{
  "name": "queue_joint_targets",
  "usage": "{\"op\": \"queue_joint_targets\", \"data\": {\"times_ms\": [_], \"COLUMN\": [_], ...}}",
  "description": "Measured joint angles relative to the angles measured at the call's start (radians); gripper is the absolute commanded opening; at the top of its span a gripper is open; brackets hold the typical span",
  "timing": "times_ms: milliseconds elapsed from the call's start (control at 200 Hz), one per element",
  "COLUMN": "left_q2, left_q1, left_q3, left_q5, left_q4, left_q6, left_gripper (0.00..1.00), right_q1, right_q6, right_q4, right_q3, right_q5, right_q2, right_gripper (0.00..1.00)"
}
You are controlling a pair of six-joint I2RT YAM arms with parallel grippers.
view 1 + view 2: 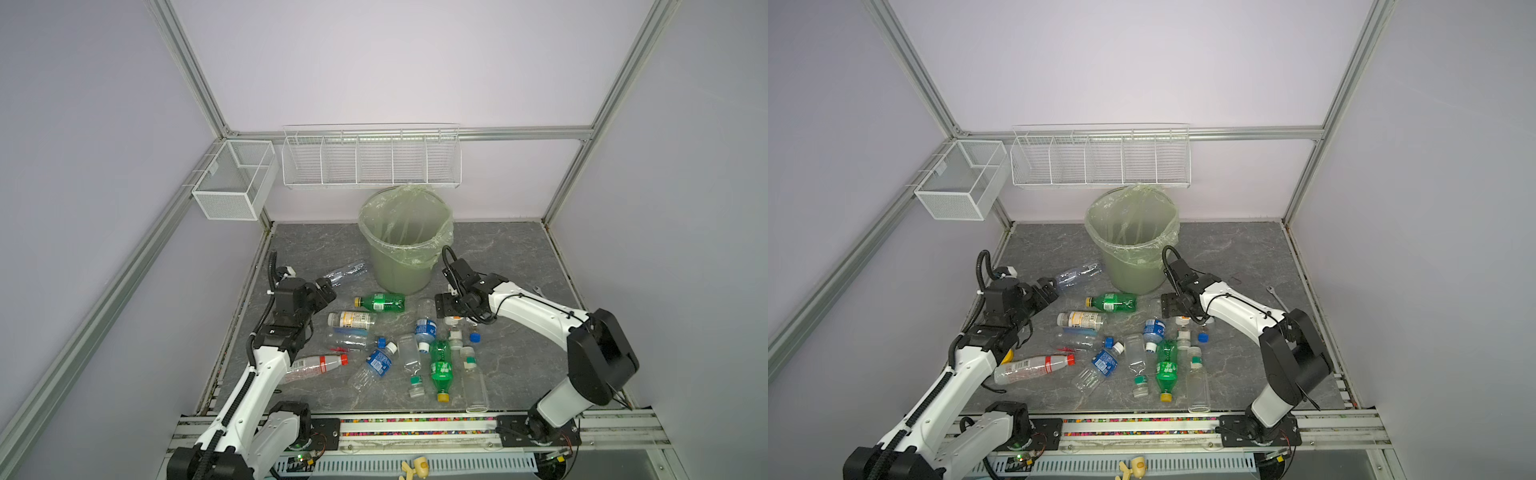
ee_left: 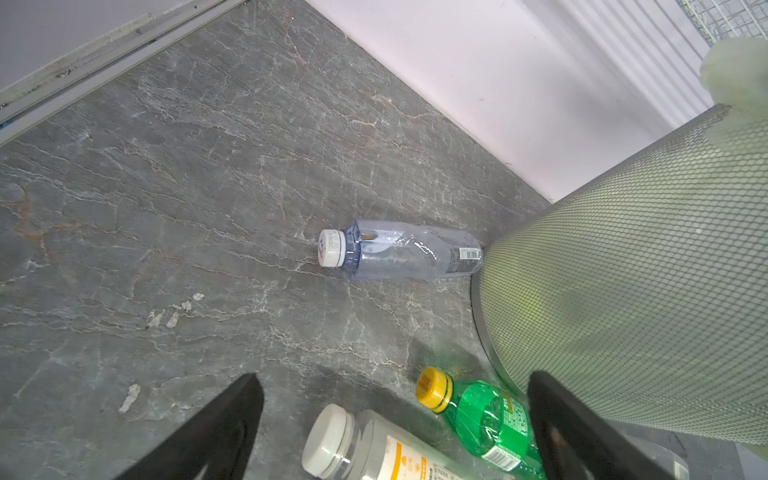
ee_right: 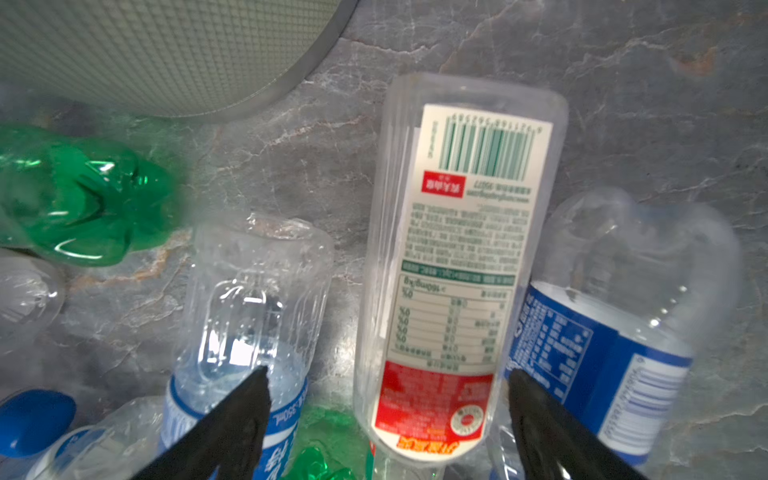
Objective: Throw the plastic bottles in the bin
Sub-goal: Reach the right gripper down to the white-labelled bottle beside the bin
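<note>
Both top views look from high above the front edge, down and toward the back wall (image 1: 395, 62), far enough off to hold the whole desk (image 1: 498, 257). The left wrist camera rides low behind the left hand (image 2: 392, 376), facing the bin (image 2: 623, 270). The right wrist camera hangs close over the plastic bottles (image 3: 457, 249), behind the right hand (image 3: 386, 371). Both wrist views share the bin's wall and one green bottle (image 2: 486, 419).

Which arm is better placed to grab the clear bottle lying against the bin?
Left. The left gripper, open, sits beside that bottle, aimed toward it; the right gripper hangs over other bottles.
</note>
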Motion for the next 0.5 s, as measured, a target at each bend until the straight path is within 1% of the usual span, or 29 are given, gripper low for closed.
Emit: {"op": "queue_joint_targets", "data": {"times_ms": [290,500], "left_q2": [-0.003,-0.002], "left_q1": [0.0,0.0], "left_q3": [-0.01,-0.01], "left_q5": [0.0,0.001], "left_q4": [0.004,0.008], "left_q6": [0.0,0.0], "left_gripper": [0.99,0.99], "right_q1": [-0.002,-0.014], "right_q6": [0.01,0.011], "right_q4": [0.022,0.062], "right_q3": [0.002,0.002], "right_q5": [0.043,0.035], "right_q2": [0.006,0.029], "right_gripper": [1.0,0.89]}}
